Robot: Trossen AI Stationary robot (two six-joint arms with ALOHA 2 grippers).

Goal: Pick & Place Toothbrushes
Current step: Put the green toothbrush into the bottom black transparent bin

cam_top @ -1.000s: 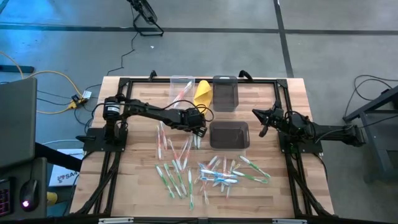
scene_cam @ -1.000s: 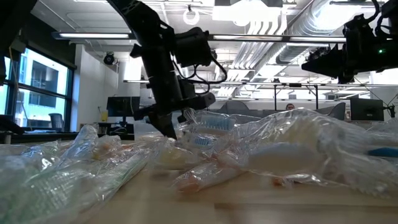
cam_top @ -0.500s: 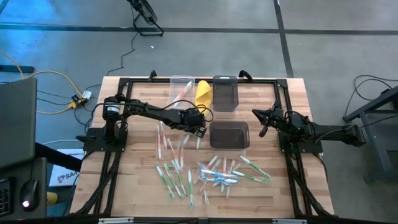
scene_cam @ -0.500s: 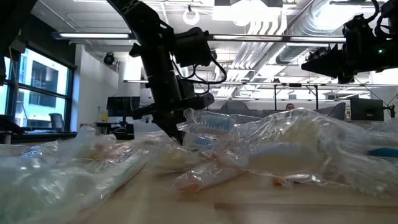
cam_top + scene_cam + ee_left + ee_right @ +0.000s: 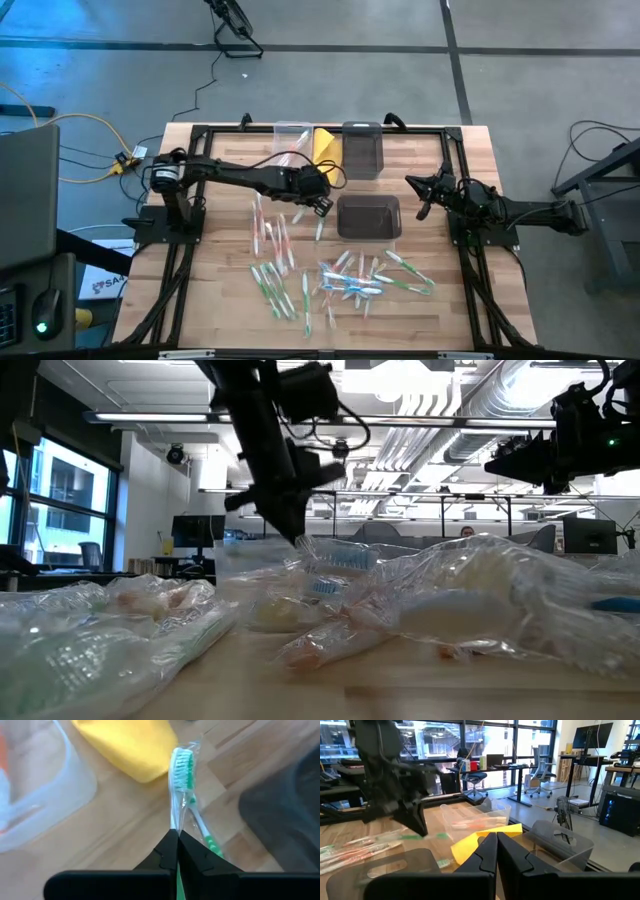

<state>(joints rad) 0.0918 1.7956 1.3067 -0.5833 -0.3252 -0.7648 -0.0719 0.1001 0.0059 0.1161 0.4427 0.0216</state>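
My left gripper [image 5: 322,206] hangs over the table's middle, left of a dark bin [image 5: 341,216], shut on a green-and-white toothbrush [image 5: 181,780] in a clear wrapper. The brush's bristled head [image 5: 183,764] sticks out past the fingertips [image 5: 177,834]. Another green toothbrush [image 5: 206,838] lies on the wood below it. Several more wrapped toothbrushes lie loose on the table, one group left of centre [image 5: 272,235] and one near the front [image 5: 360,280]. My right gripper [image 5: 420,200] waits shut at the right side, clear of everything. My left gripper pinches the toothbrush between its two fingers on the handle just behind the head [image 5: 176,822], wrapper included. The fingers slant down from the table's left side and lie along the brush. The head end points onward past the fingertips, off the wood.
At the far edge stand a clear bin [image 5: 281,134] with toothbrushes in it, a yellow folded thing [image 5: 325,148] and a second dark bin [image 5: 346,150]. Black frame rails run along the table's sides. Bare wood lies between the far bins and my left gripper.
My left gripper has closed on the green toothbrush and risen from the table, taking it up. It has rolled a little at the wrist. Some of the toothbrushes left of centre have shifted closer together.
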